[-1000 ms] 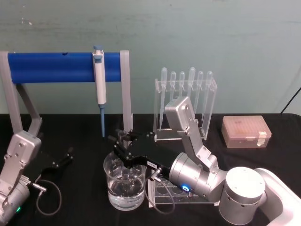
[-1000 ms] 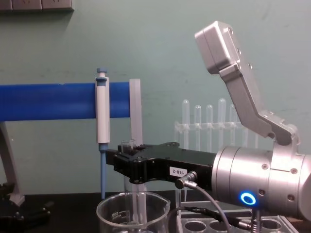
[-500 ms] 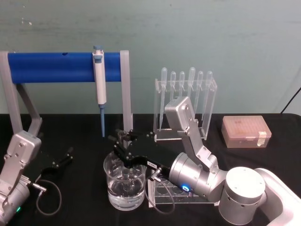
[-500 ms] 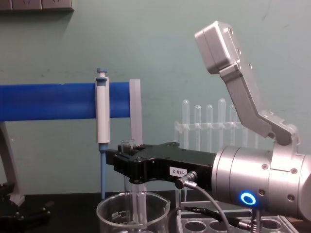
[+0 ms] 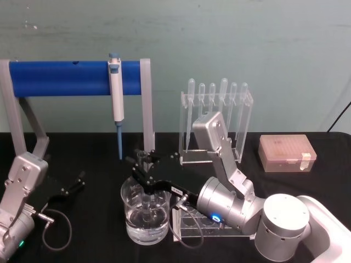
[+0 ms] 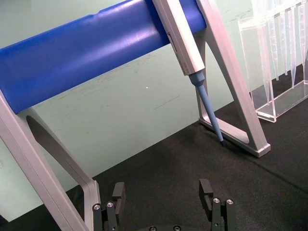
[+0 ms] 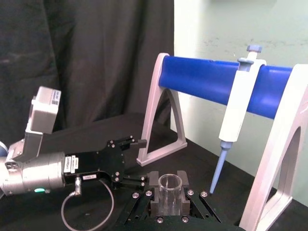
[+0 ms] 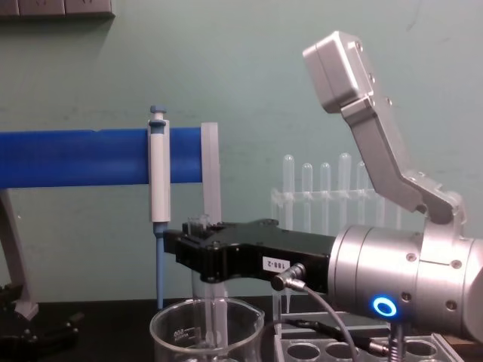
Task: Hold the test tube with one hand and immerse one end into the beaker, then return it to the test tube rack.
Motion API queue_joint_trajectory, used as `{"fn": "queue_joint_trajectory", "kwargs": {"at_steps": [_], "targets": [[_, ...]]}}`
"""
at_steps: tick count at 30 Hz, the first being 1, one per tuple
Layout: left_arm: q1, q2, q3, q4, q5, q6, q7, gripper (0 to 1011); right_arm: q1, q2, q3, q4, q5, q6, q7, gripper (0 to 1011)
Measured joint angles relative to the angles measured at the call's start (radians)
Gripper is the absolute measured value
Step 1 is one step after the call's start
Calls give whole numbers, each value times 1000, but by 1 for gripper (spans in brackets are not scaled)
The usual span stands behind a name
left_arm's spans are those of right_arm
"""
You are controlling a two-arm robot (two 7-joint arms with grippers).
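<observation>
Hand (image 8: pixel 200 243) labelled 188-2, test tube (image 7: pixel 169 191) clamped, end inside beaker (image 8: pixel 170 332)

The right arm reaches in from the lower right, its thick silver wrist (image 5: pixel 225 205) lying nearly level with the blue ring lit and pointing toward the robot's left. At its end the right gripper (image 5: pixel 143 176) has its black flat jaws clamped on the upright test tube (image 7: pixel 168 188). The left arm (image 5: pixel 19 183) sits parked low at the left edge, the left gripper (image 6: pixel 162 193) with its fingers (image 6: pixel 207 190) spread apart
</observation>
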Motion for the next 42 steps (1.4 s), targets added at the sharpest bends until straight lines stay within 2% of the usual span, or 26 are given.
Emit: {"fn": "queue_joint_trajectory", "kwargs": {"at_steps": [7, 24, 33, 42], "targets": [[0, 0, 0, 0, 0, 0, 0, 1000, -2, 1, 7, -33, 4, -1, 1, 224], [0, 0, 0, 0, 0, 0, 0, 1000, 17, 46, 50, -201, 25, 40, -16, 224], [0, 0, 0, 0, 0, 0, 0, 1000, 6, 100, 86, -325, 41, 108, -48, 224], [0, 0, 0, 0, 0, 0, 0, 1000, -95, 183, 165, -451, 59, 143, -105, 224]]}}
